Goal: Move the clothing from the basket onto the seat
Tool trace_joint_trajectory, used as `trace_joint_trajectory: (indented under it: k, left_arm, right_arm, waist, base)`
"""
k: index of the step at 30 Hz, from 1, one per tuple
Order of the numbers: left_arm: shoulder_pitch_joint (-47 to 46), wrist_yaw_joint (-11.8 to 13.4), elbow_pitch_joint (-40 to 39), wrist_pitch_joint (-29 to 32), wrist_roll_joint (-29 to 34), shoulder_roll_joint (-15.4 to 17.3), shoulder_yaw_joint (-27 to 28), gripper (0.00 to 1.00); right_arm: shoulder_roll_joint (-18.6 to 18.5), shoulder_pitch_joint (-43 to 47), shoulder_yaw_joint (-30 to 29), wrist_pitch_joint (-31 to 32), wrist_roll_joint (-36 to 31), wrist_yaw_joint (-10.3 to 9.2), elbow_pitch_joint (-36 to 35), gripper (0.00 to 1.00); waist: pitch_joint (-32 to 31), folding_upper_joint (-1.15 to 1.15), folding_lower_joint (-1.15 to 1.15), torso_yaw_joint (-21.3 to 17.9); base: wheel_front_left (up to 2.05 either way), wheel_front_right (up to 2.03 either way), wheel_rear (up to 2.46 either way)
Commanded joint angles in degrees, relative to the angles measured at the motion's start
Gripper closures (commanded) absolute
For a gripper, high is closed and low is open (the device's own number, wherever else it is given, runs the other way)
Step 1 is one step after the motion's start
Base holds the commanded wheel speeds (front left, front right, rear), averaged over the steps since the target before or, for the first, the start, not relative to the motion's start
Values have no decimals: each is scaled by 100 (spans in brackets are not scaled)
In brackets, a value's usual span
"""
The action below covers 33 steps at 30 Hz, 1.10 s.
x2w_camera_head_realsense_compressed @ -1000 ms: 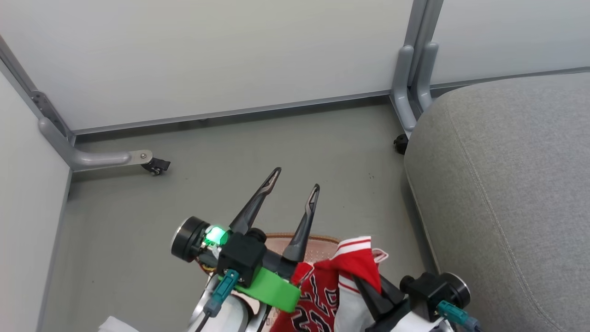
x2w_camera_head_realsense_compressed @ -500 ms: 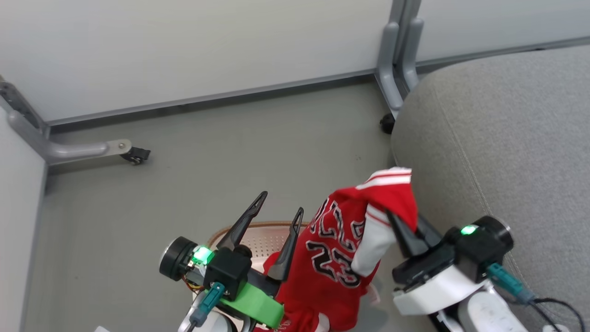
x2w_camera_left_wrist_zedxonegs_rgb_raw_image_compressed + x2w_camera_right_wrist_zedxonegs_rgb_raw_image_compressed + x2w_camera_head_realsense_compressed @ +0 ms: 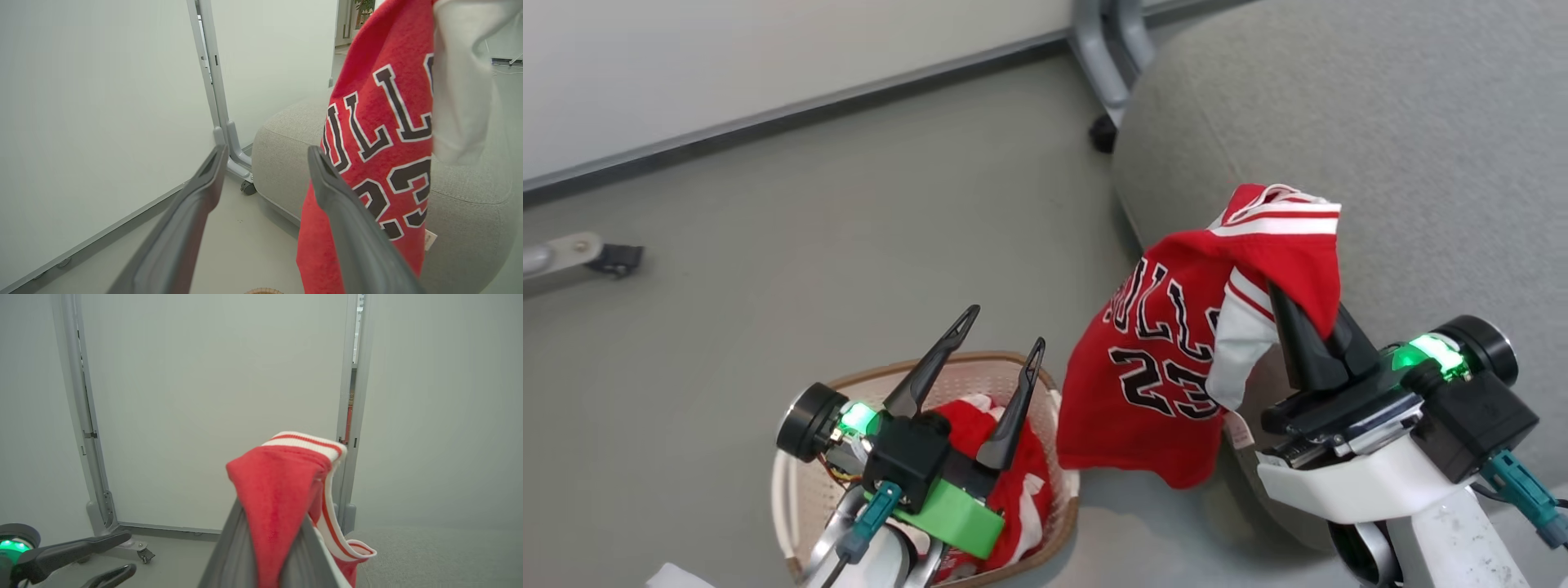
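Right gripper (image 3: pixel 1308 317), clamped on a red jersey (image 3: pixel 1160 359), holds it hanging over the grey seat (image 3: pixel 1380 122) at its near edge. Left gripper (image 3: pixel 1005 327) hovers, fingers spread, above red clothing (image 3: pixel 968 420) in the basket (image 3: pixel 792 490). Released too early, the dangling hem could slide to the floor (image 3: pixel 849 204).

The jersey (image 3: pixel 1152 359) is red with dark, white-edged lettering and a 23, its trim white striped red. The basket (image 3: pixel 800 498) is cream, perforated, brown-rimmed; the clothing (image 3: pixel 1023 478) in it is red and white. The seat (image 3: pixel 1380 122) is grey fabric, the floor (image 3: pixel 809 245) plain grey. The left gripper (image 3: pixel 1005 327) has dark fingers.
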Motion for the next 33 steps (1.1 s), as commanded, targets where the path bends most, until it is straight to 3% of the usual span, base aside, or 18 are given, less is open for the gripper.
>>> trace_joint_trajectory:
  k: [1, 10, 18, 25, 33]
  left_arm:
    - [-130, -30, -8, -4, 81, 80, 23, 0]
    - [-355, -140, 84, -4, 173, 250, -9, 0]
    - [-514, -195, 100, -2, 255, 382, -119, 0]
    - [-676, -253, -85, 330, 355, 772, -175, 0]
    - [-1026, -313, -528, 697, 452, 1053, -451, 0]
  right_arm:
    - [41, -71, -10, -14, 7, -6, -77, 100]
    - [106, -74, -64, -13, -170, -6, -405, 100]
    - [50, -556, -569, -14, -213, -7, -876, 100]
    - [-768, -2092, -1412, -13, 180, -7, -833, 100]
    - [-1909, -4176, -2187, -13, 714, -7, 531, 100]
  waist:
    - [575, 0, 0, -716]
    - [919, 0, 0, -1455]
    - [1254, 0, 0, -1589]
    - [1870, 0, 0, -1450]
    - [2592, 0, 0, -1000]
  base:
    - [0, 0, 0]
    - [0, 0, 0]
    - [0, 0, 0]
    - [0, 0, 0]
    - [0, 0, 0]
